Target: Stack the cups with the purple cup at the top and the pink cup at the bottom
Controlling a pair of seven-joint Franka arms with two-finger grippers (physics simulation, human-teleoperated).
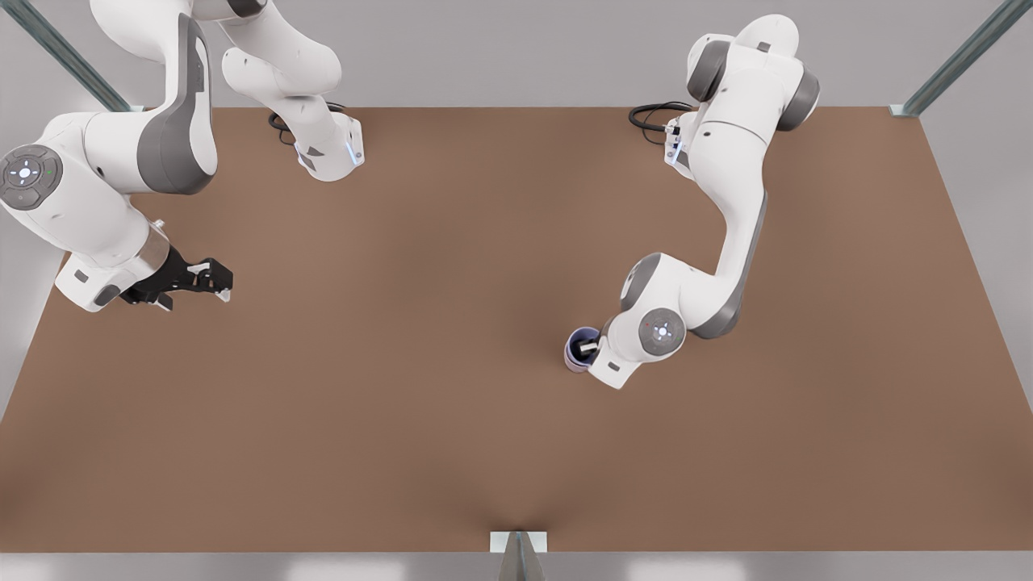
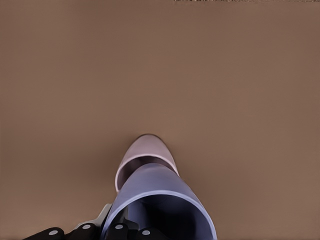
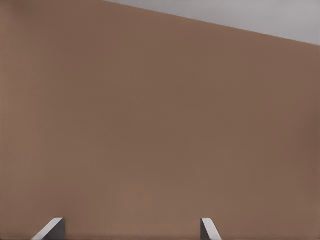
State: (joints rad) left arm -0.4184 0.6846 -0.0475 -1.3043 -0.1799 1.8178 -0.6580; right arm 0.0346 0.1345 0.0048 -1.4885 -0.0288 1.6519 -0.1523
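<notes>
While the left gripper [image 1: 587, 349] grips the purple cup [image 1: 578, 349] by its rim, 1 finger [image 2: 131, 226] inside the wall and the other outside, the cup's mouth opens upward toward the wrist camera and its long axis runs roughly upright. In the left wrist view the purple cup's base sits in or just over the mouth of the pink cup [image 2: 146, 152]; which of the 2 cannot be told. Both stand on the brown table [image 1: 420, 387] right of centre in the front view, well away from every edge. No writing shows on either cup. Near the front view's left edge, the right gripper [image 1: 219, 284] waits above bare table, fingers [image 3: 207, 227] spread apart and holding nothing.
</notes>
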